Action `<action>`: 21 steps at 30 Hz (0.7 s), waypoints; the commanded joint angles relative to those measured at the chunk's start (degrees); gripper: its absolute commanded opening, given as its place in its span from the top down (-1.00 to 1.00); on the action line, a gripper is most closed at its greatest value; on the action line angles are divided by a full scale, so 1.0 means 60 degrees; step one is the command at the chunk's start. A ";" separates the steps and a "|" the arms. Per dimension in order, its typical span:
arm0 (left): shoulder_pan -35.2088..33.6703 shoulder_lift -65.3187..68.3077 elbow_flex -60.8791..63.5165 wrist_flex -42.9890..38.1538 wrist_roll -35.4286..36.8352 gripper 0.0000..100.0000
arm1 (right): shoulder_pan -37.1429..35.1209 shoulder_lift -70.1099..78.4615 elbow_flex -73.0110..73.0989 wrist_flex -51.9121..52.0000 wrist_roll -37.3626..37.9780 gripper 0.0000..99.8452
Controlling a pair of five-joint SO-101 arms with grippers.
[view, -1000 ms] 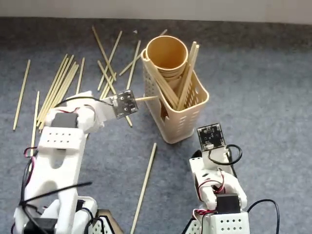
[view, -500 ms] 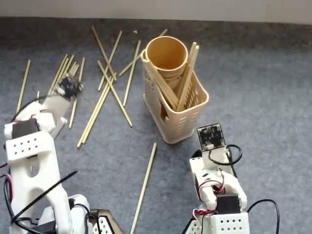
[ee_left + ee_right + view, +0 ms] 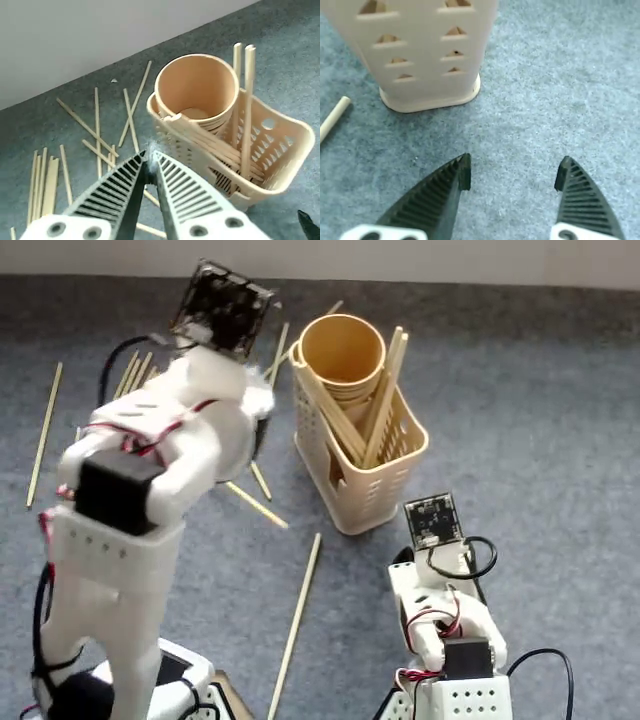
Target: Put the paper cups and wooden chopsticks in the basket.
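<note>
Left tool [image 3: 149, 157] poised over the loose chopsticks [image 3: 96, 120] beside the basket [image 3: 385, 485]

Its jaws were pressed nearly together with nothing between them, while the right tool [image 3: 514, 172] gaped wide and empty near the basket's foot. The paper cups [image 3: 342, 345] sat stacked inside with several sticks; many more lay on the grey surface [image 3: 540, 390], and a lone chopstick [image 3: 298, 610] lay nearer the arms. Descending with the jaws together would likely scatter the sticks, and the raised arm could tip the tall basket.
</note>
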State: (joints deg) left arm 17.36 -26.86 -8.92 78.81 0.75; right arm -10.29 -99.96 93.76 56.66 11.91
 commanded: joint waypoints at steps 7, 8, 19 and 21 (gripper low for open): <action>-0.4125 0.3158 -0.0608 0.0249 0.0132 0.79 | -0.0095 -0.0095 -0.0022 0.0066 -0.0044 0.45; -0.4960 0.3597 -0.0637 0.0190 -0.0059 0.74 | -0.0095 -0.0095 -0.0022 0.0066 -0.0044 0.45; -0.7861 0.9853 -0.5502 0.2667 -0.3912 0.68 | -0.0095 -0.0081 -0.0022 0.0066 -0.0029 0.45; -0.7773 1.0777 -0.6821 0.2974 -0.4293 0.68 | -0.0095 -0.0081 -0.0022 0.0066 -0.0029 0.45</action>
State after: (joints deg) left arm -29.58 32.13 -37.41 93.32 -21.58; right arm -10.29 -99.96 93.76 56.66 11.91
